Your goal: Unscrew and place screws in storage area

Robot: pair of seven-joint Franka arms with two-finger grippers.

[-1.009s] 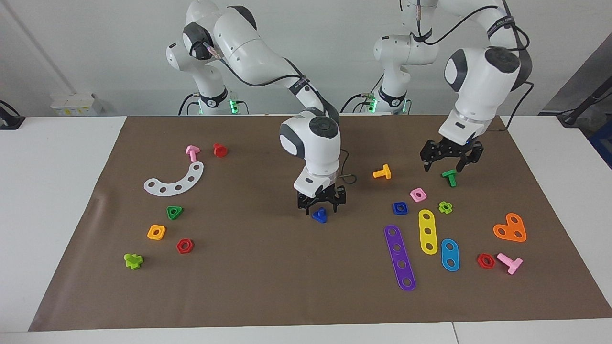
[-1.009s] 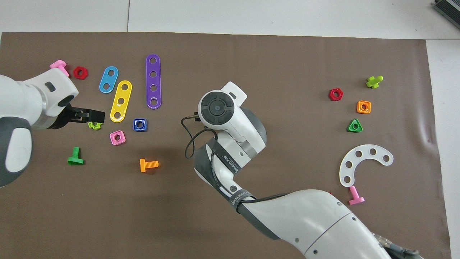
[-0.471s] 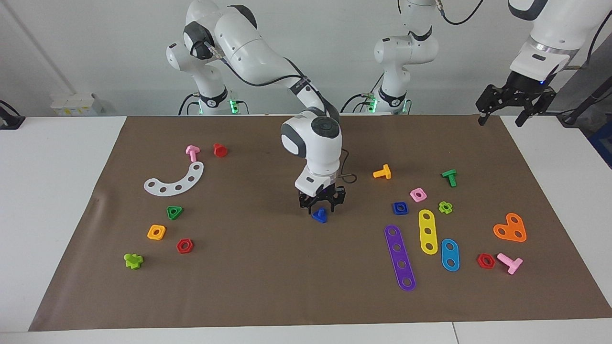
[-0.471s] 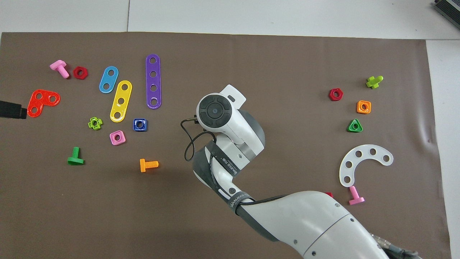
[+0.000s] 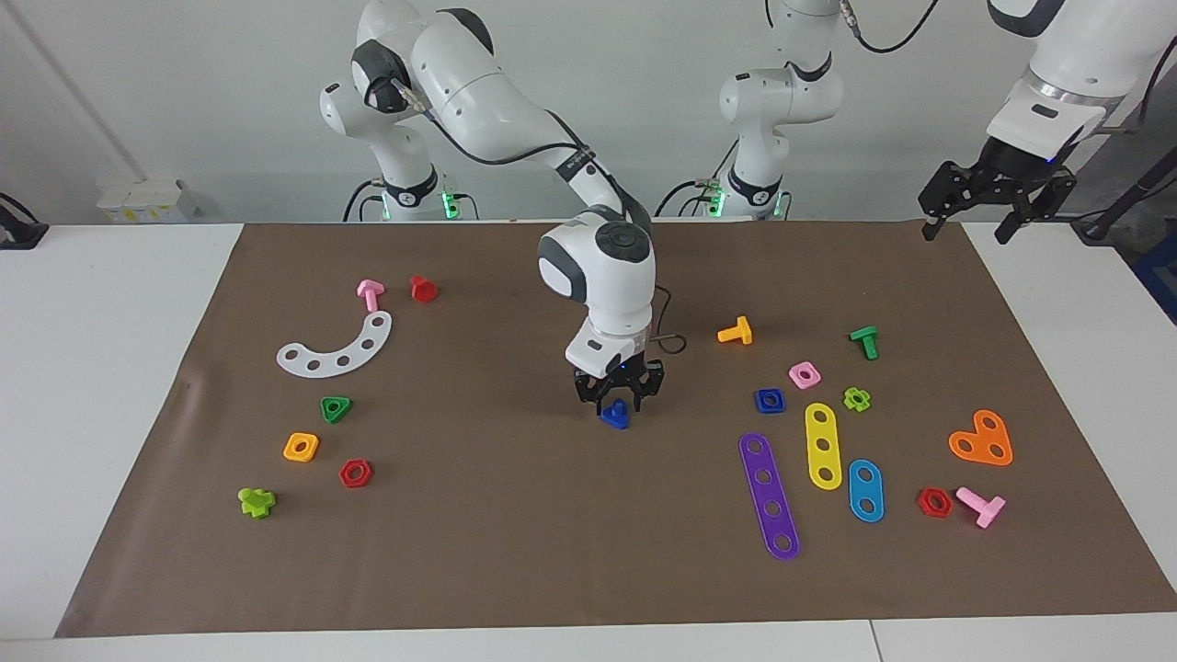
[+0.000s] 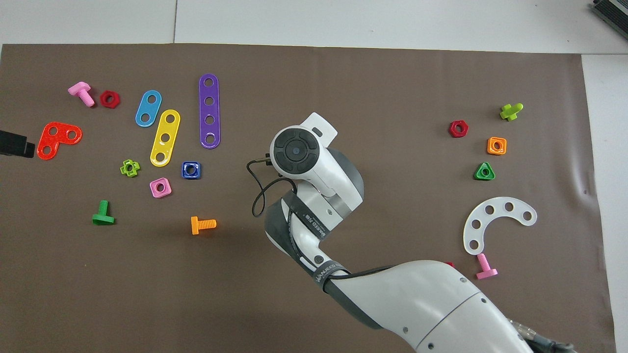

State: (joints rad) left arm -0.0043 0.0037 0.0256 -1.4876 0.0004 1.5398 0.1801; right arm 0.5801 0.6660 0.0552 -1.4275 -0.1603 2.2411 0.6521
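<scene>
The screw point(image 5: 615, 416), a small dark-blue bolt, lies on the brown mat near the table's middle. My right gripper point(image 5: 617, 403) is down on it, pointing straight down, and covers its top. In the overhead view the right arm's wrist point(image 6: 297, 152) hides both the screw and that gripper. The storage area point(image 5: 414, 395) is the mat stretch with the white curved strip point(image 5: 336, 348) toward the right arm's end. My left gripper point(image 5: 965, 230) hangs open and empty, high over the mat's corner at the left arm's end. Only its black tip point(image 6: 14, 147) shows from above.
Toward the left arm's end lie purple point(image 5: 769, 496), yellow point(image 5: 822, 445) and blue point(image 5: 865, 490) strips, an orange plate point(image 5: 982, 439), a blue square nut point(image 5: 770, 399), orange point(image 5: 736, 331) and green point(image 5: 864, 340) bolts. Nuts and a pink bolt point(image 5: 370, 294) surround the white strip.
The left arm has risen from over the green nut and swung out to the mat's corner. The right gripper has stayed on the blue screw.
</scene>
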